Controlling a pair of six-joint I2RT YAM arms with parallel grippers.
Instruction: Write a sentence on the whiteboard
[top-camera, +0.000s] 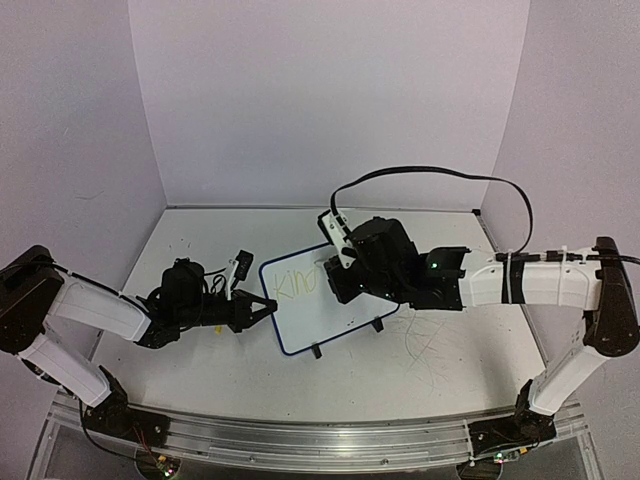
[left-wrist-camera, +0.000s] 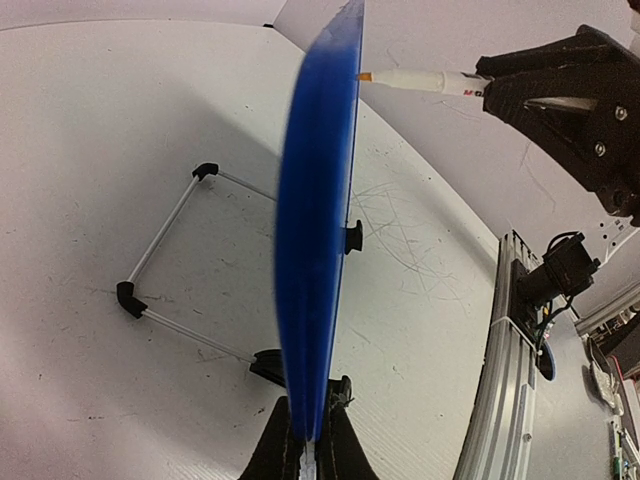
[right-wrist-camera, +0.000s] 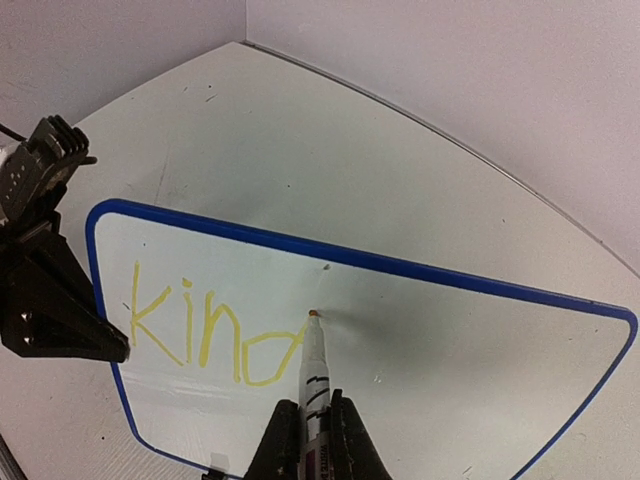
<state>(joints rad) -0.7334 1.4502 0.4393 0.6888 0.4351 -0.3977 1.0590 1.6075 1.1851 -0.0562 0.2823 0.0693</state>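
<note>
Writing the first word is the step in hand: your right gripper (right-wrist-camera: 312, 412) has its jaws closed on the marker (right-wrist-camera: 313, 365), whose tip touches the whiteboard (top-camera: 335, 322) at the top of the upright of a "d". The sentence (right-wrist-camera: 205, 335) so far reads "kin" plus that letter, in yellow-green. Your left gripper (left-wrist-camera: 308, 445) has its jaws clamped on the board's left edge, bracing it where it stands on its wire feet near the middle of the worktop (top-camera: 200, 375). By my judgement, most of the writing lies ahead. Next, close off the "d" with light, even pressure, lift the tip clear, and shift rightward for the following letter. Hold the left clamp firm so the board neither swings nor tips on its stand.
</note>
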